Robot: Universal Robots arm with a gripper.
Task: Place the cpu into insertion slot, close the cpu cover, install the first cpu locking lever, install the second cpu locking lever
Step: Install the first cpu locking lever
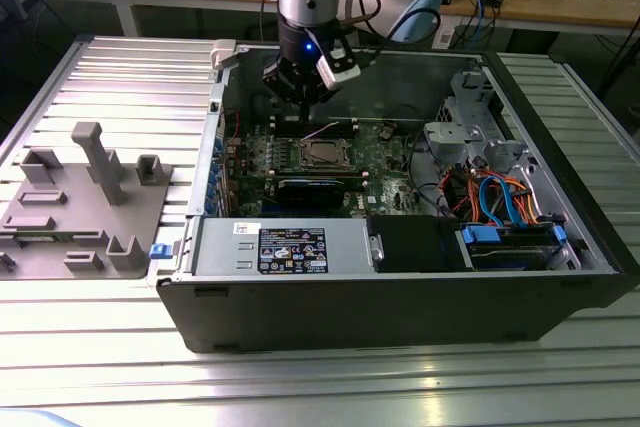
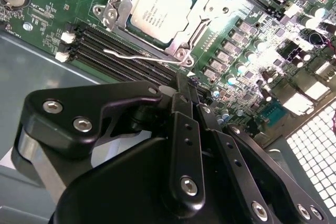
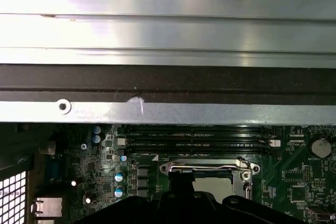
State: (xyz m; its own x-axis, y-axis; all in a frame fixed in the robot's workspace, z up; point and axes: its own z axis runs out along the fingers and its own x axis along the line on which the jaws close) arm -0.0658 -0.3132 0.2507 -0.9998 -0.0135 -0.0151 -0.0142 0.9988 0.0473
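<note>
Hovering in the upper middle of the exterior view, the claw (image 1: 303, 85) hangs above the open computer case (image 1: 400, 297) on the ribbed metal bench (image 1: 120, 77). It is close over the green circuit board (image 1: 385, 162). In the second wrist view the claw (image 2: 181, 80) looks clenched, its tips drawn together with nothing between them.

The cpu (image 2: 160, 9) lies flat in the insertion slot (image 2: 112, 18). The cpu cover (image 2: 206, 11) is folded down around it, its window framing the metal top, so I judge the first two steps done.

A thin silvery locking lever (image 2: 137, 55) runs along the socket edge nearest the claw, over the dark memory slots (image 2: 105, 43). It seems to stand free of its catch, though I cannot be sure. The first lever step therefore looks to be the one in hand. It calls for a narrow, firm contact on the lever's free end, pressing down and tucking it sideways under the hook without leaning on the cover or the memory slots.
</note>
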